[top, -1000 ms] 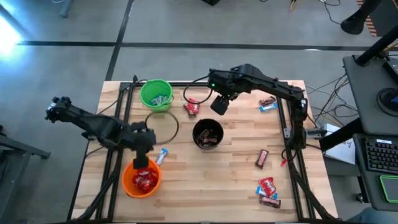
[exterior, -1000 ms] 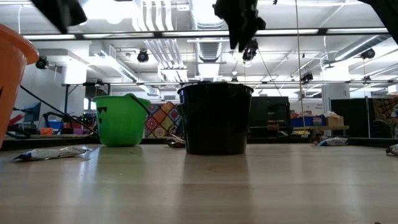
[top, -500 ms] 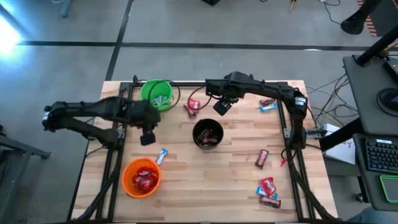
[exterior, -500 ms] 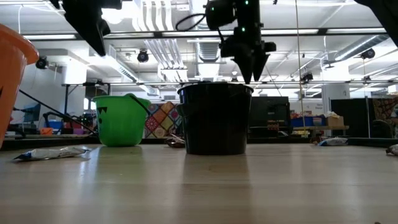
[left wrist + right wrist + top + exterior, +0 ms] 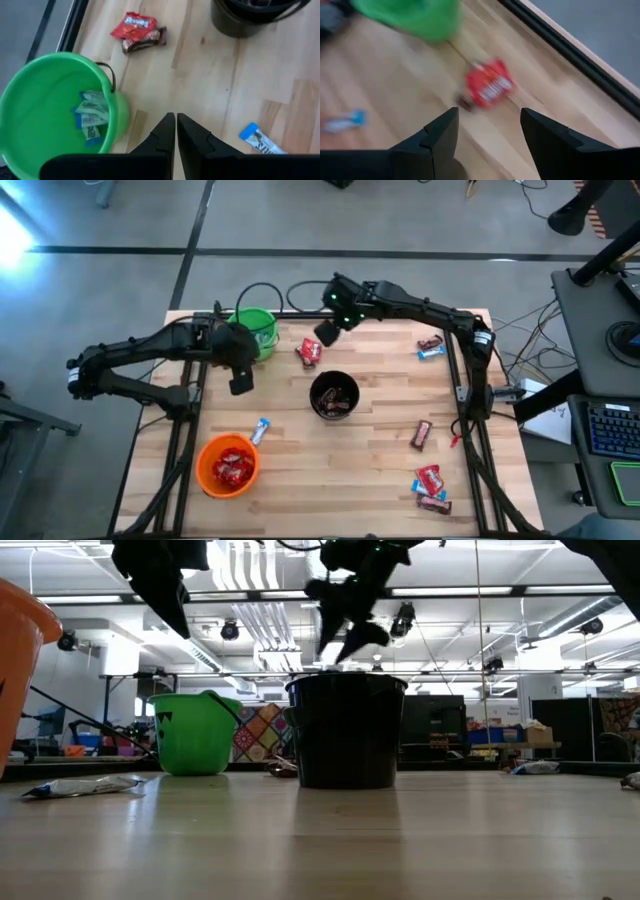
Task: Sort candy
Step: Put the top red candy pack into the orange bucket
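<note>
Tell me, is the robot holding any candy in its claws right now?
No, nothing is held. The left gripper is shut and empty beside the green cup. The right gripper is open above a red candy, not touching it.

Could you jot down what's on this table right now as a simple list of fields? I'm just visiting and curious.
green cup: holds blue-and-white candies
orange cup: holds red candies
black cup: holds dark brown candies
loose near green cup: red candy
loose by orange cup: blue-and-white candy
left gripper: shut, empty, beside green cup
right gripper: open, empty, above red candy
</note>
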